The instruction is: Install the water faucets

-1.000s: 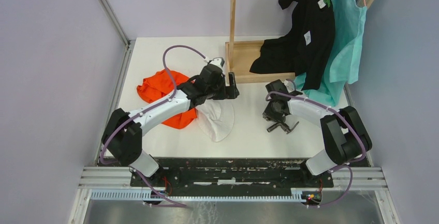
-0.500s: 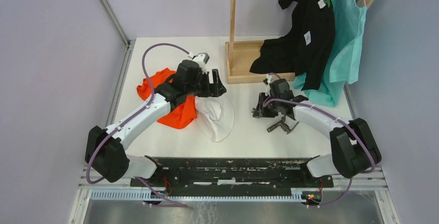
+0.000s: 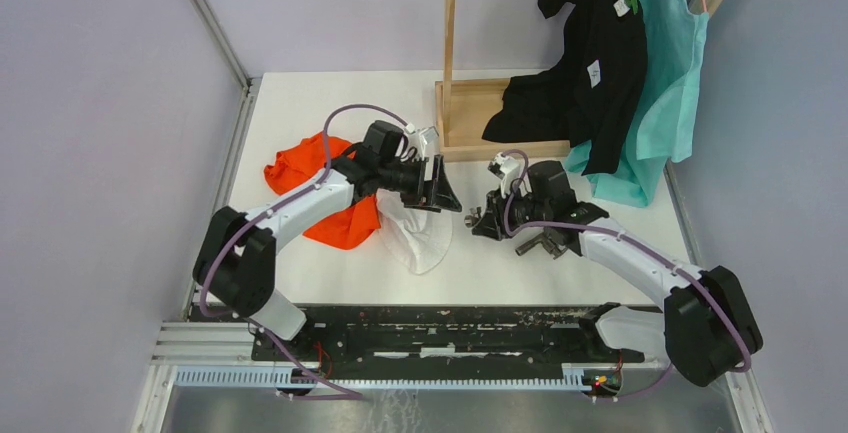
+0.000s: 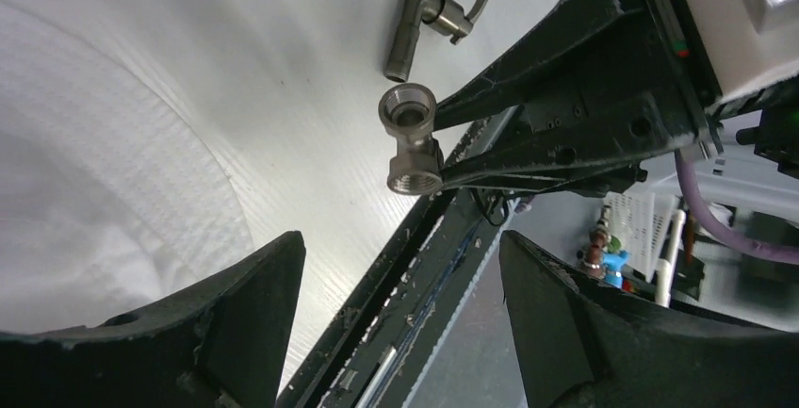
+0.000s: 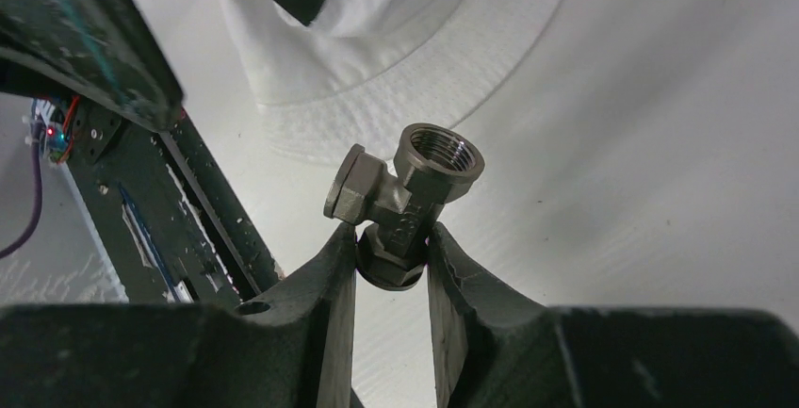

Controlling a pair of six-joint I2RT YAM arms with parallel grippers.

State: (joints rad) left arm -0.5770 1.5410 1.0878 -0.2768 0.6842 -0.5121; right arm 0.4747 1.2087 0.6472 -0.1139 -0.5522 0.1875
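The right gripper point(image 5: 391, 255) is clamped on one leg of a grey metal threaded tee fitting point(image 5: 419, 177), holding it above the white table point(image 3: 300, 103) near its middle. The left gripper point(image 4: 400, 238) sits just left of the fitting, over a white cloth point(image 3: 420, 238), its jaws wide apart with nothing between them. A second faucet part, a tap with a lever handle point(image 4: 429, 10), lies on the table close by the fitting, beside the right arm. An orange cloth point(image 3: 300, 168) lies further left
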